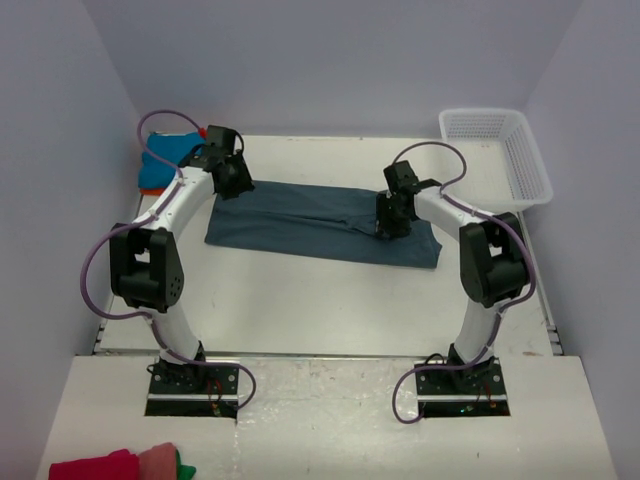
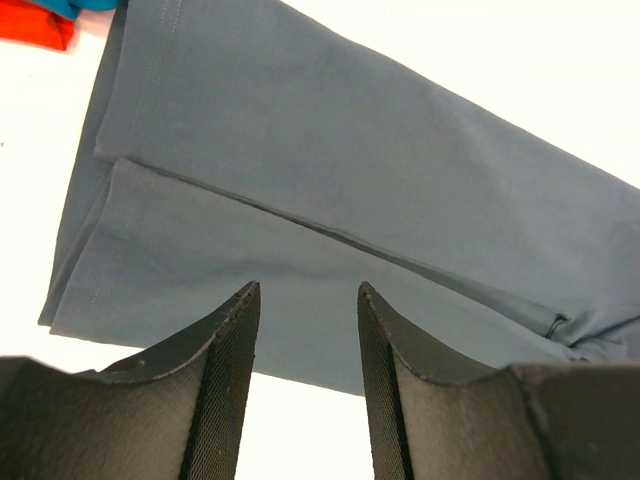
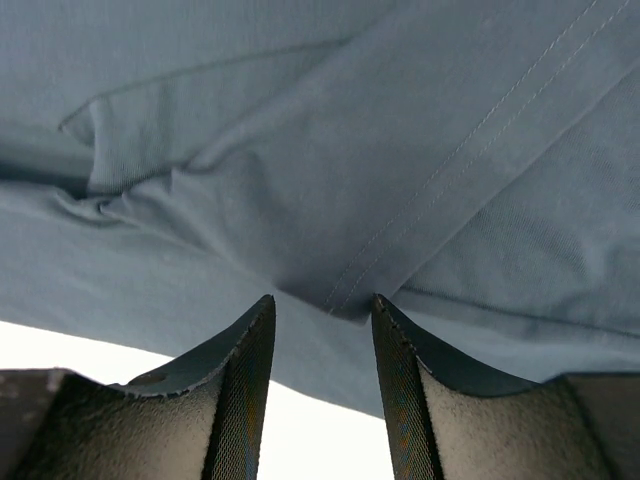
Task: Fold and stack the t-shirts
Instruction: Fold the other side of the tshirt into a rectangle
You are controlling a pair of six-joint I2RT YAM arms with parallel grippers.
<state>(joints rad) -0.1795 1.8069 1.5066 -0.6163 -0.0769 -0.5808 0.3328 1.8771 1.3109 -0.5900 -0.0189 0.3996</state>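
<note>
The slate-blue t-shirt [image 1: 320, 222] lay across the middle of the white desk [image 1: 300, 300], already folded along its length into a long band with a crease running down it. I judged this to be the reason why the two arms stood at its opposite ends. The left hand [image 2: 307, 290] hung over the left end and the right hand [image 3: 323, 300] was low over the right end, so that the band could be taken at both ends for a cross fold. Both hands were partly spread and nothing was between the jaws; neither one pinched the cloth. The right one looked very near to the fabric, where some wrinkles and a double-stitched hem [image 3: 470, 150] came together, but I could not tell whether its tips touched.

The turquoise t-shirt [image 1: 170, 152] and the orange t-shirt [image 1: 152, 187] lay in the far left corner, the turquoise on top, probably already folded and stacked there. The left arm [image 1: 185, 205] and its cable [image 1: 165, 115] covered part of them, so I could not say for sure if they were folded. The white mesh basket [image 1: 530, 165] stood in the far right corner, well apart from the shirts. The collar and sleeves of the slate-blue t-shirt were hard to make out. At the near left edge a bundle of red, pink and green cloth [image 1: 115, 466] was partly cut off from sight.
</note>
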